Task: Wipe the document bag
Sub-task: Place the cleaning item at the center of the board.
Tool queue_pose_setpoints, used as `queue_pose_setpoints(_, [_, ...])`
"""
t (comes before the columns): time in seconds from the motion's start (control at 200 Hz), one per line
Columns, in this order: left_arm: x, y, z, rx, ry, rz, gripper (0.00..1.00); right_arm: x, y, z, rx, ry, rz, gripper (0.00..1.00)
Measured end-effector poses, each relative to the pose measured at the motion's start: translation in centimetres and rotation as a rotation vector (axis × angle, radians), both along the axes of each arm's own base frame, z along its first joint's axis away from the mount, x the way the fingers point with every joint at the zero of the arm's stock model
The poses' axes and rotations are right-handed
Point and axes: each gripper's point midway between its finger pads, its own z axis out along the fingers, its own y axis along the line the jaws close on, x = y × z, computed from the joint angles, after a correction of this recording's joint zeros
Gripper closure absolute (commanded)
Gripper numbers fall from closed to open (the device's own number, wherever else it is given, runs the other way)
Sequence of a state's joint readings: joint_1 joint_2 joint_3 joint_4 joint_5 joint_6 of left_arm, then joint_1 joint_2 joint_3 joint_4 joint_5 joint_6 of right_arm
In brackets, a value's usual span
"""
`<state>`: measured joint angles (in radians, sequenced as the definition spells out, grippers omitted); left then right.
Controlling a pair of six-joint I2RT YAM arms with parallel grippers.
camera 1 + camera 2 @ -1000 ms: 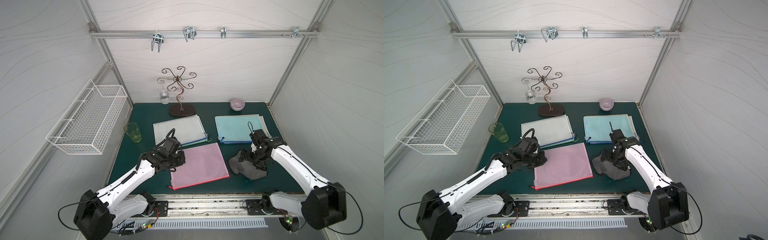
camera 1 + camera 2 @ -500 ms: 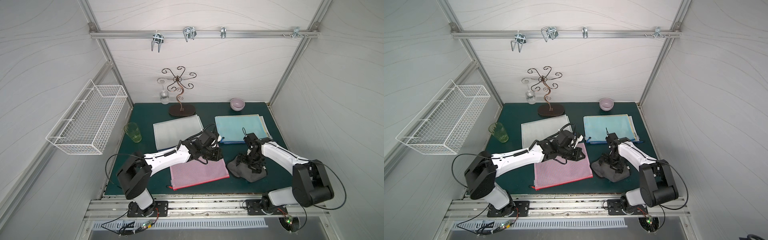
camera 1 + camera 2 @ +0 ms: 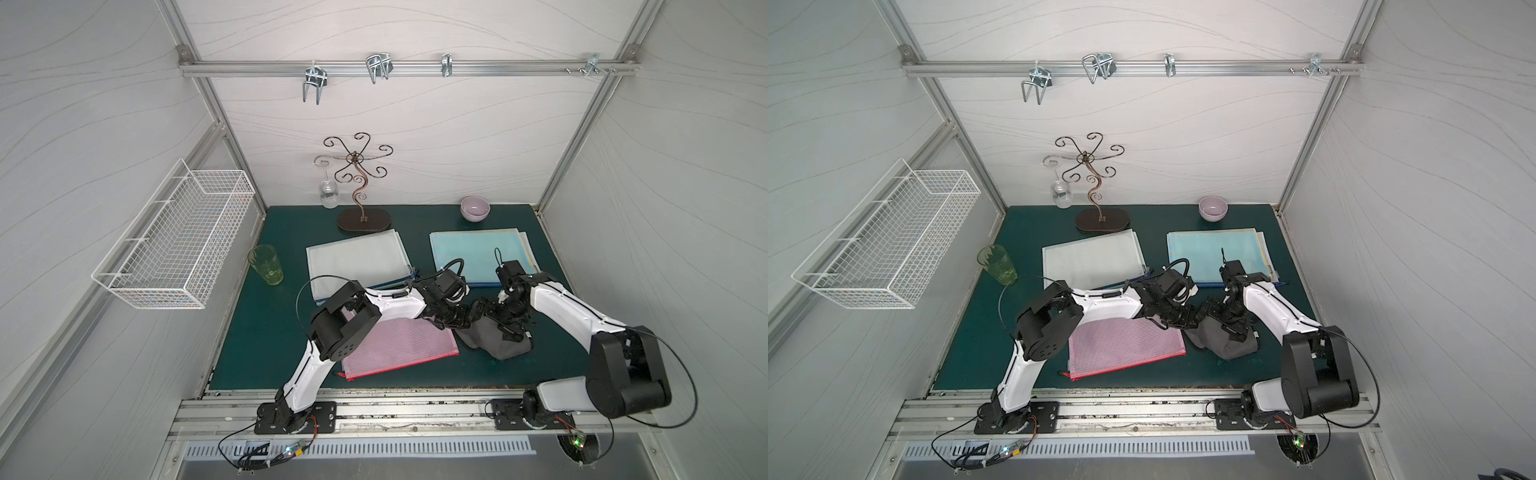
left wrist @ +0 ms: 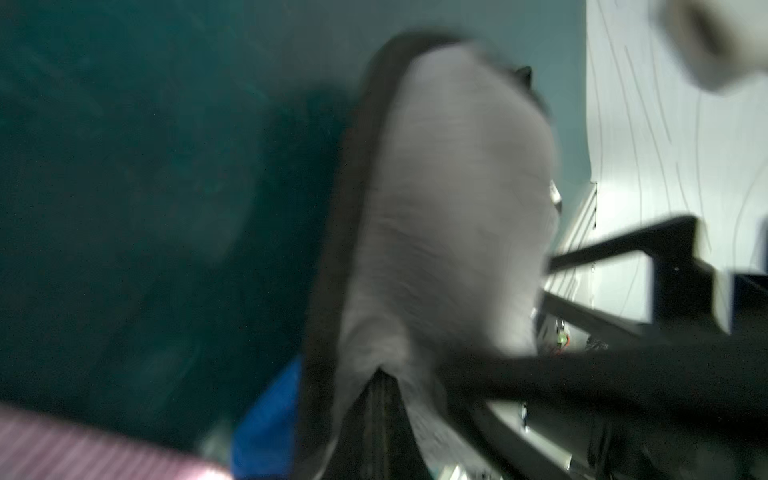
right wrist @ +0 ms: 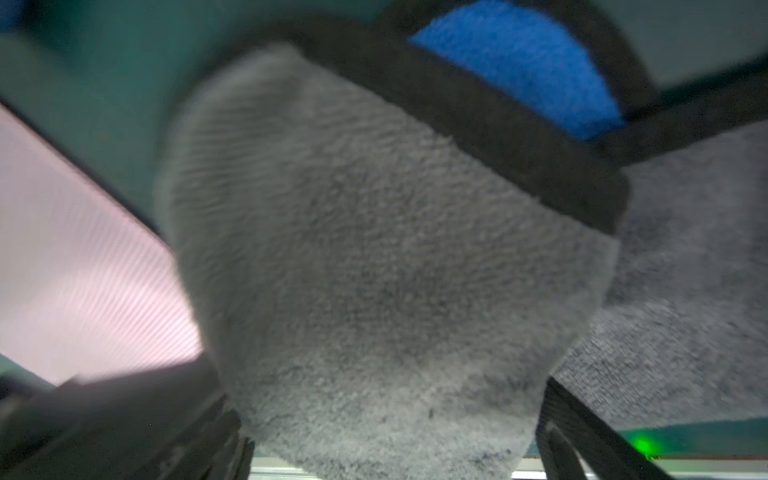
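While left claw (image 3: 459, 322) is pinching soft grey cloth (image 3: 503, 349), right claw (image 3: 496, 320) is gaping over it | document bag (image 3: 399, 345) — likely light, slippery — is needing a corner pinned.

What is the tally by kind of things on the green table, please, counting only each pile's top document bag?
Document bags: 3 (pink, white, light blue)
Grey mitt: 1
Green tumbler: 1
Purple bowl: 1
Wire stand: 1
Wine glass: 1
Total: 8

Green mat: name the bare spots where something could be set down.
Bare: the left strip in front of the tumbler, beside the pink bag; the back gap between stand base and bowl. Crowded: around the grey cloth, up to the blue bag.
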<state>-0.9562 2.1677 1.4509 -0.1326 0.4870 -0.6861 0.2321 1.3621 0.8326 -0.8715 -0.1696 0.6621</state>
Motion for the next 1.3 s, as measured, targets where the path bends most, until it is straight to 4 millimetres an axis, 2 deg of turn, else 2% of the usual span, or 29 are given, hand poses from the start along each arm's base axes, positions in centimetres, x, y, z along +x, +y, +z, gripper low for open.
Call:
queue_pose_setpoints(0.075, [0.0,-0.1,-1.5,0.027,0.028,0.009,1.00,-0.2,-0.4,0.7,0.006,-0.012,-0.015,0.01])
queue_pose_setpoints(0.22, [0.4,-1.0,-1.6,0.032,0.051,0.012,1.00,-0.9,-1.1,2.2,0.004,-0.034,-0.035,0.01])
queue_pose_setpoints(0.56, [0.6,-0.9,-1.5,0.049,0.018,0.012,0.98,0.5,-3.1,9.0,-0.057,-0.269,-0.087,0.03])
queue_pose_setpoints(0.63, [0.7,-0.9,-1.5,0.053,0.010,0.012,0.94,0.8,-3.4,10.5,-0.062,-0.328,-0.096,0.02])
queue_pose_setpoints(0.69, [0.7,-0.8,-1.5,0.052,0.007,0.013,0.84,1.2,-3.3,11.3,-0.059,-0.346,-0.098,0.02])
queue_pose_setpoints(0.785, [0.5,-0.4,-0.9,0.037,-0.009,0.020,0.70,1.9,-2.5,10.3,-0.034,-0.325,-0.077,0.06])
queue_pose_setpoints(0.926, [0.1,1.9,0.3,0.063,-0.033,0.041,0.59,1.8,-0.7,6.5,0.007,-0.195,-0.015,0.16])
queue_pose_setpoints(1.001, [0.4,2.9,1.7,0.054,-0.054,0.059,0.58,1.8,0.5,5.7,0.019,-0.174,0.033,0.22])
queue_pose_setpoints(1.176, [2.1,4.7,5.5,0.005,-0.104,0.114,0.57,2.1,2.7,5.6,0.057,-0.192,0.109,0.32])
queue_pose_setpoints(1.251, [2.7,5.9,5.9,0.009,-0.111,0.145,0.58,2.6,3.8,5.2,0.064,-0.183,0.145,0.41])
queue_pose_setpoints(1.301, [2.9,7.1,5.4,0.024,-0.096,0.171,0.60,3.0,4.6,4.7,0.083,-0.171,0.168,0.45])
